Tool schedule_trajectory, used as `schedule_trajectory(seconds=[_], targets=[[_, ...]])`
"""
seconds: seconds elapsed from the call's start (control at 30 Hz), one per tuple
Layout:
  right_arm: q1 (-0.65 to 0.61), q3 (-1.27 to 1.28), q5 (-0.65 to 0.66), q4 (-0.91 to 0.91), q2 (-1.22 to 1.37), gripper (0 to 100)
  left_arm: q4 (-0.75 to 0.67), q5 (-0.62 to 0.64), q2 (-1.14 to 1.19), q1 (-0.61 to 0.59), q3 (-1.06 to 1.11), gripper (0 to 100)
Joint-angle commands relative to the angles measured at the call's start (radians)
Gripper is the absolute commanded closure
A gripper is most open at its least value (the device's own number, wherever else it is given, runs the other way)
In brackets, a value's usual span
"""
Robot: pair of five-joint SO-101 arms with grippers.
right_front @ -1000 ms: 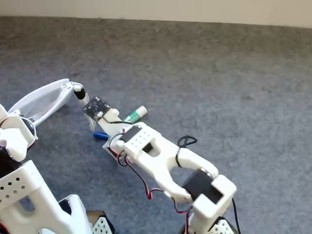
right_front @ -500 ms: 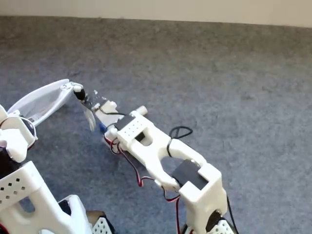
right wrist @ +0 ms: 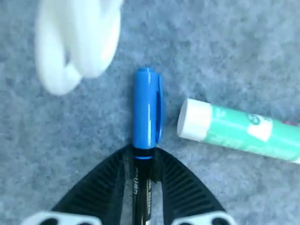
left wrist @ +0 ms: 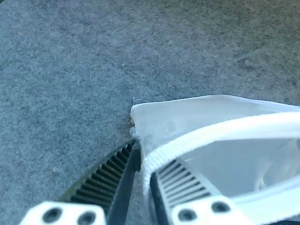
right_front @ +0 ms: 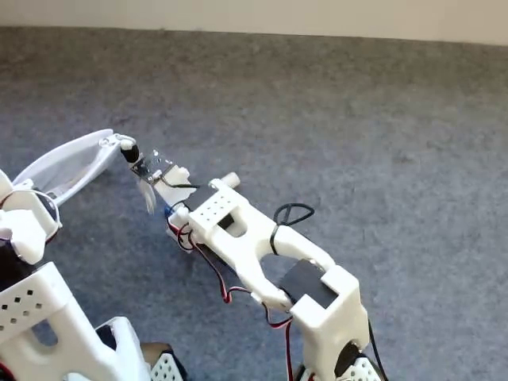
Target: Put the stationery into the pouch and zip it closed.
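Observation:
A translucent white pouch (right_front: 70,163) hangs at the left of the table, its open zipper rim (left wrist: 211,136) pinched at one end by my left gripper (left wrist: 140,161), which is shut on it. A blue-capped pen (right wrist: 147,110) with a black barrel lies on the carpet, and my right gripper (right wrist: 142,176) is shut on that barrel. From above, a sliver of the pen (right_front: 167,211) peeks out under the right gripper (right_front: 157,200), just beside the pouch's near end. A green glue stick (right wrist: 239,133) with a white cap lies right next to the pen; its tip (right_front: 230,180) shows beside the arm.
Grey carpet (right_front: 357,119) covers the table, with wide free room to the right and the far side. A pale wall edge (right_front: 317,16) runs along the back. The left arm's base (right_front: 48,325) stands at the near left.
The right arm swung toward the pouch and dropped over the pen and glue stick, hiding most of both. The left arm and pouch kept still.

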Motion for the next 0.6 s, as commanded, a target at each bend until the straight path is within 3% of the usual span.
schedule_trajectory(seconds=[0.0,0.57], targets=[[-0.008,-0.013,-0.034,0.021,-0.024,99.5,-0.02,0.011,-0.008,0.018,-0.007,99],[0.015,0.176,-0.236,0.035,-0.446,99.5,-0.015,0.006,-0.008,0.102,-0.007,99]])
